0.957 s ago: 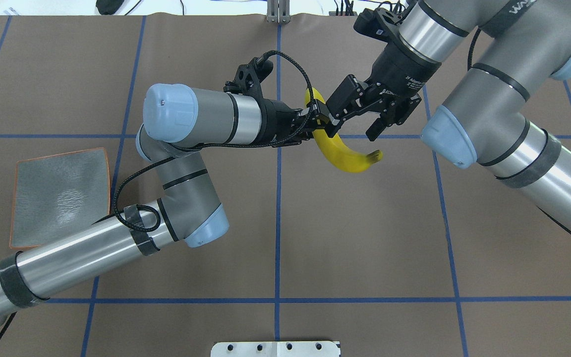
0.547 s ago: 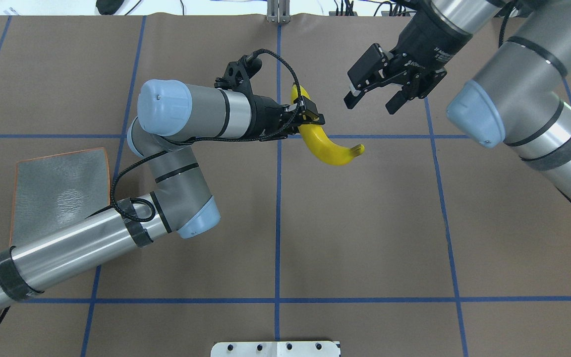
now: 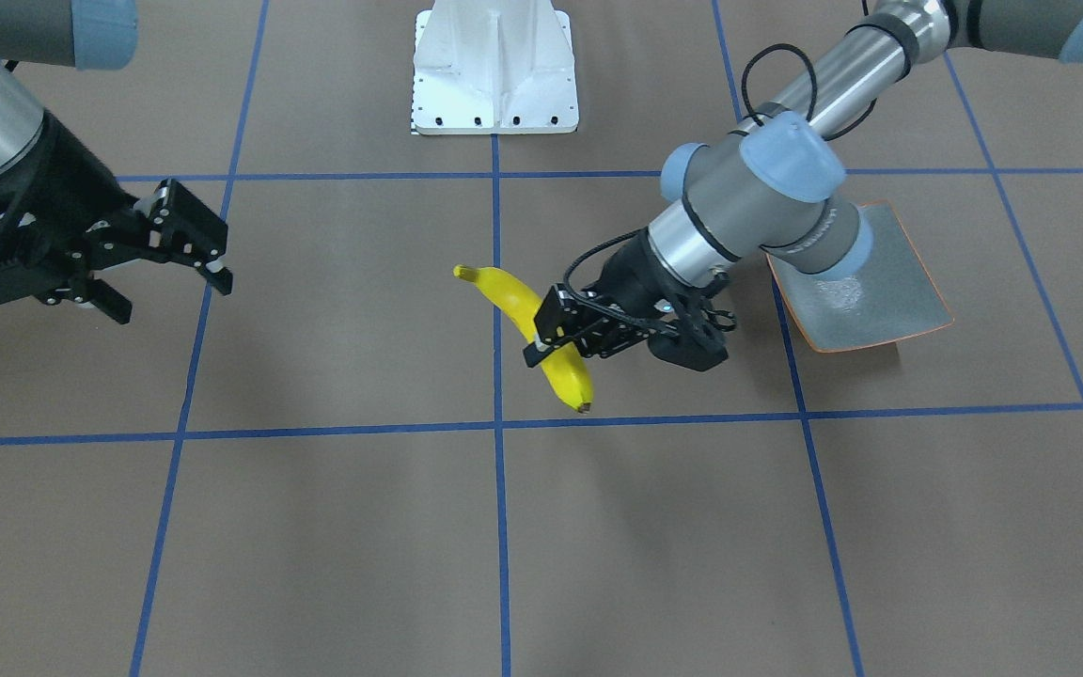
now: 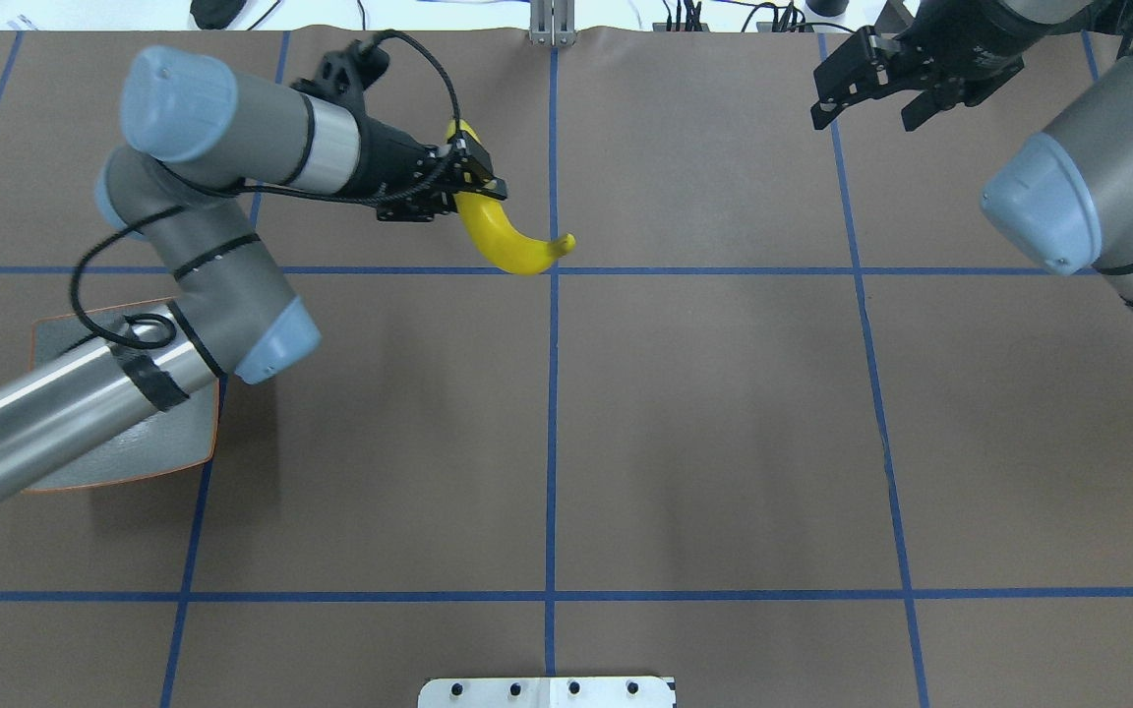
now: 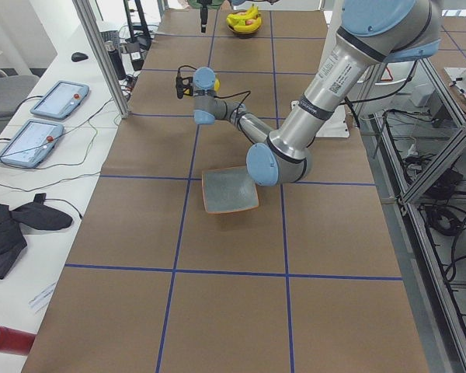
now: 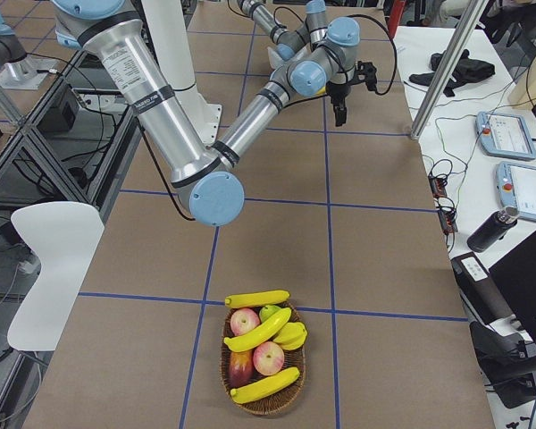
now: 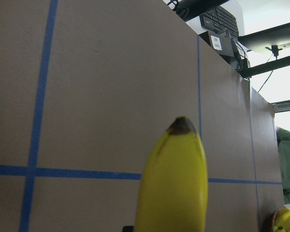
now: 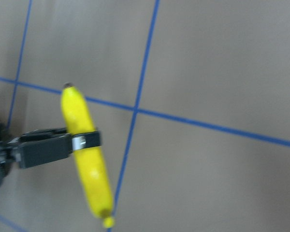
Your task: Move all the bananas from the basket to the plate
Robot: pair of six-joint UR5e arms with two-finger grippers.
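One banana hangs above the table, upper left of centre in the overhead view, squeezed by the left gripper. The right gripper, upper right, gapes open, holding nothing. One plate lies far left. Three bananas show in one basket.

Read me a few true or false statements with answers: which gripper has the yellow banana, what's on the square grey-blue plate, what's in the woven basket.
1. The left gripper is shut on a curved yellow banana, held above the table. True.
2. The right gripper grips the same banana. False: it is open, empty and well apart from it.
3. The square grey-blue plate with the orange rim already carries a banana. False: it is bare.
4. The brown woven basket holds more bananas together with apples. True.
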